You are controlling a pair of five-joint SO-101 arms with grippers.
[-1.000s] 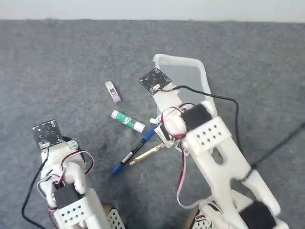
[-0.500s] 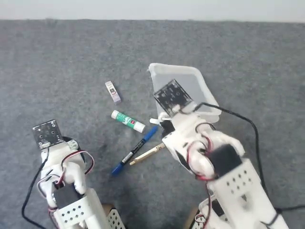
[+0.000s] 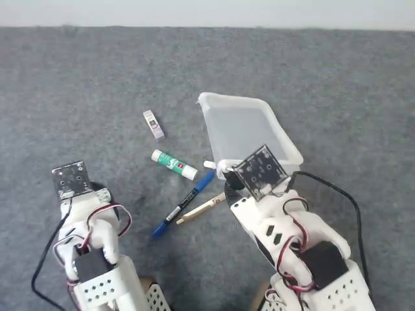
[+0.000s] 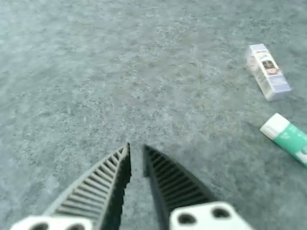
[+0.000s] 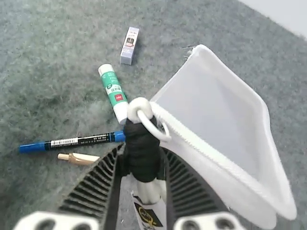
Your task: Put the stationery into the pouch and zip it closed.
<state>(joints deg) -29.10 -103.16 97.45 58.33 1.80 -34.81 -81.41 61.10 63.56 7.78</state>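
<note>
A translucent white pouch lies open on the grey carpet. My right gripper is at its near corner, shut on the black zipper pull with the white ring. To the pouch's left lie a small eraser box, a green-and-white glue stick, a blue pen and a gold pen. My left gripper hovers over bare carpet, shut on nothing, short of the eraser box and glue stick.
The grey carpet stretches to a pale wall at the far edge. The left arm stands at the near left, the right arm's body at the near right. Open carpet lies left of the stationery and right of the pouch.
The right gripper has risen a little and turned, and the pouch turned with it. The left arm has barely moved. The stationery lies where it was.
</note>
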